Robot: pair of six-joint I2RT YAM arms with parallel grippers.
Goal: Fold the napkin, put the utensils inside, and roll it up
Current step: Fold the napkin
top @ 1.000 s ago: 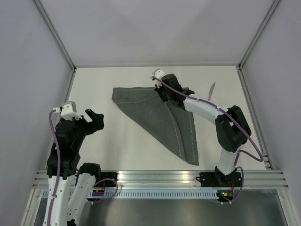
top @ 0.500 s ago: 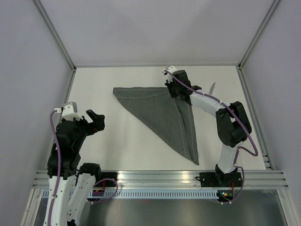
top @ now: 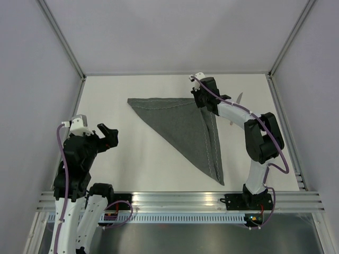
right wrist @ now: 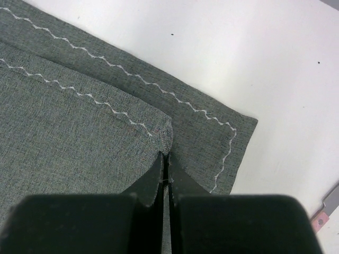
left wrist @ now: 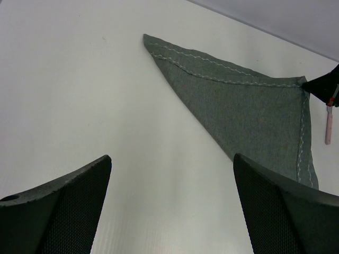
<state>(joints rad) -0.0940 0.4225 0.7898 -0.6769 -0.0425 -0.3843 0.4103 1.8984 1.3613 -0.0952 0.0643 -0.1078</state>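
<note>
Bench [top: 132,153]: white and flat, it carried the cloth across its far middle, with both arms based at the near edge.

Napkin [top: 185,124]: the dark grey cloth lay doubled into a triangle, long edge running diagonally from far left to near right and a point toward the near right. A second before, its top layer was rumpled and stopped short of the right side. By this moment it had been drawn flat and the outline was clean.

Right claw [right wrist: 165,156]: pinched shut on the top layer's corner at the triangle's far-right end, the fabric puckering at its tips. Over the last second it had carried that corner to the right, toward the knife.

Left claw [top: 107,136]: spread wide and holding nothing, raised over the near left and well apart from the cloth. It had not shifted.

Knife [top: 238,99]: the slim pinkish piece lay on the bench just right of the napkin's far-right corner, outside the cloth and untouched.

Top corner [right wrist: 161,123]: it sat a little short of the lower layer's corner, so a strip of the stitched under-edge showed.

Meaning: the fold looked nearly finished. Releasing the corner, then fetching the knife, seemed the likely next step, and rolling was not yet begun.
</note>
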